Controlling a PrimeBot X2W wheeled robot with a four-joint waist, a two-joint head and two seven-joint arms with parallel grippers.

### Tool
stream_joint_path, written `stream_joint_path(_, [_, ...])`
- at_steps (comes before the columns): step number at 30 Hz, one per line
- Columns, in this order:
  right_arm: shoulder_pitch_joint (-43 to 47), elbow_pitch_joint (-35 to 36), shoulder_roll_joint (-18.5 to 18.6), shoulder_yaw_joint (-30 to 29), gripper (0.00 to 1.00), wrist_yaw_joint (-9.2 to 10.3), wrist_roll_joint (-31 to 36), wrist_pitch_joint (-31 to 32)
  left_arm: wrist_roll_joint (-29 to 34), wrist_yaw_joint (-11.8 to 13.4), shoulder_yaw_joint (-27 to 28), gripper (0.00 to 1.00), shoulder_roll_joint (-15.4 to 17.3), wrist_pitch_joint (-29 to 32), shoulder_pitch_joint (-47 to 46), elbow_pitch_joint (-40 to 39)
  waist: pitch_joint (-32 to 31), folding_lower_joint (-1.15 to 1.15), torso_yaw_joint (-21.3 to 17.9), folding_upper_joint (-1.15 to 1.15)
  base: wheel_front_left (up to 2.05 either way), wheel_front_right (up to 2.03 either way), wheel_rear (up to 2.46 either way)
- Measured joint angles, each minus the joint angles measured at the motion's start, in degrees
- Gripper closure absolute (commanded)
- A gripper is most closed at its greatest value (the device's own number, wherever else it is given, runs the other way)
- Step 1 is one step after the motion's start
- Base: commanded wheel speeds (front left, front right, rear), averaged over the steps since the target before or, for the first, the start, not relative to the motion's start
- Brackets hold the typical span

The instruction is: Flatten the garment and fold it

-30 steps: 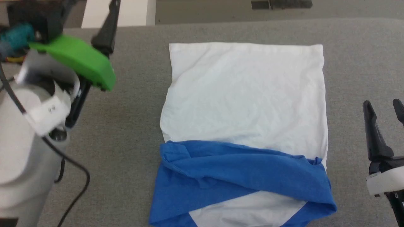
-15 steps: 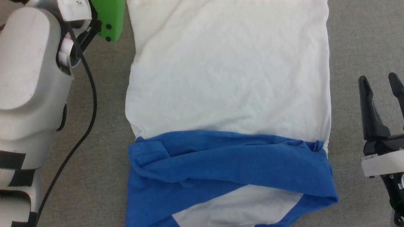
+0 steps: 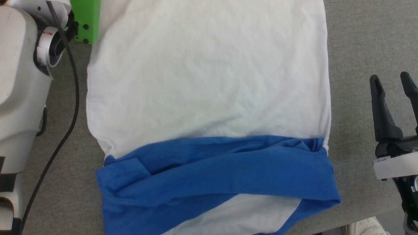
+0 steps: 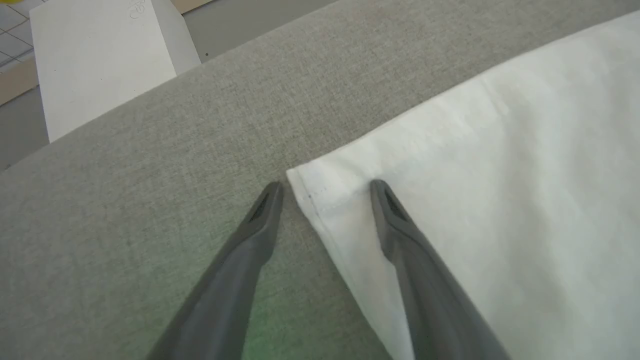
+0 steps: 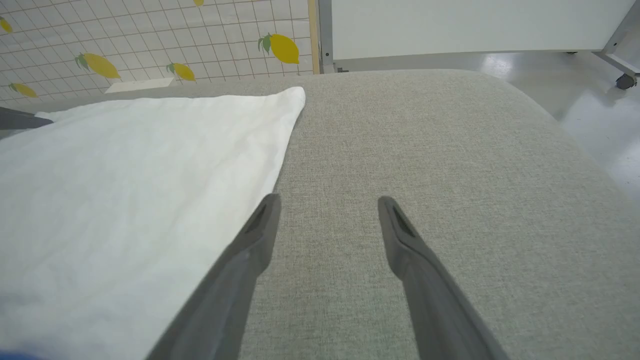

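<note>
- Lying flat on the grey table (image 3: pixel 359 49), the shirt (image 3: pixel 209 91) takes up the middle of the head view. Its white panel runs down from 12 o'clock. The blue sleeves are folded across it toward 6 o'clock, with a white wedge showing below them.
- The white cotton is lightly creased all over. The blue bands are bunched and rumpled, most of all at 4 o'clock, where they meet the white side edge.
- The table cover is a fine woven cloth with a rounded far end.
- The left gripper (image 4: pixel 325 186) is spread open over a stitched white corner of the shirt. One finger is over bare table and the other over white cloth. I cannot tell whether either finger touches.
- The left arm (image 3: pixel 19 81) is at 9 to 10 o'clock in the head view. It is pale and smooth, with a green plastic piece (image 3: pixel 85 19) and a black cable (image 3: pixel 65 124) trailing toward 7 o'clock.
- A small white tag (image 3: pixel 44 45) with a red mark on that arm is too small to read.
- The right gripper (image 3: pixel 389 77) is at 3 o'clock, just beside the shirt's edge. Its fingers are parted and it holds nothing.
- The white band (image 3: pixel 392 164) below those fingers carries print too small to read.
- At 5 o'clock, off the table edge, there is what may be a white shoe (image 3: pixel 365 227).
- In the right wrist view, a tiled wall (image 5: pixel 150 30) beyond the table has yellow lemon pictures on it.
</note>
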State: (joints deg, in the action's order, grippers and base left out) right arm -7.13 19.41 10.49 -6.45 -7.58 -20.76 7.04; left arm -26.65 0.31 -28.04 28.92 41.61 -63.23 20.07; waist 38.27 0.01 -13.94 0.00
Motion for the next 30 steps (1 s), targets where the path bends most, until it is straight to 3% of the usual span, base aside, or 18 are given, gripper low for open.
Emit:
stream_joint_path(6, [-1.7,0.9,1.6,-0.5,0.00,0.00,-0.5,0.4,-0.9,0.5,0.9,1.00,0.0,-1.2,0.7,-2.1,0.7,0.00,-0.5,0.00,0.00,0.00,0.00])
stream_joint_path(10, [-6.8,2.8,5.5,-1.1,0.00,0.00,-2.1,2.8,-0.9,0.5,0.6,1.00,-0.7,-5.0,2.6,-1.9,-0.6,0.00,0.0,0.00,0.00,0.00,0.00])
stream_joint_path(16, [-20.8,-0.1,13.4,-2.0,0.00,0.00,-6.8,12.8,-1.3,0.4,-0.5,1.00,-3.0,-8.5,5.2,-0.2,-3.5,0.00,2.2,0.00,0.00,0.00,0.00])
stream_joint_path(19, [-31.0,-8.5,16.1,-0.5,0.00,0.00,-8.3,21.1,-1.8,-0.1,-1.1,1.00,-5.0,-10.2,5.4,0.4,-4.5,0.00,4.5,0.00,0.00,0.00,0.00])
stream_joint_path(22, [-37.4,-15.7,15.8,1.1,0.00,0.00,-8.1,26.6,-1.9,-0.3,-1.7,1.00,-6.0,-11.0,5.2,0.8,-4.9,0.00,6.2,0.00,0.00,0.00,0.00])
stream_joint_path(30, [-47.3,-30.8,10.8,1.9,0.00,0.00,-3.1,35.2,-1.8,-0.8,-3.5,1.00,-9.0,-11.9,2.0,1.5,-3.1,0.00,9.9,0.00,0.00,0.00,0.00])
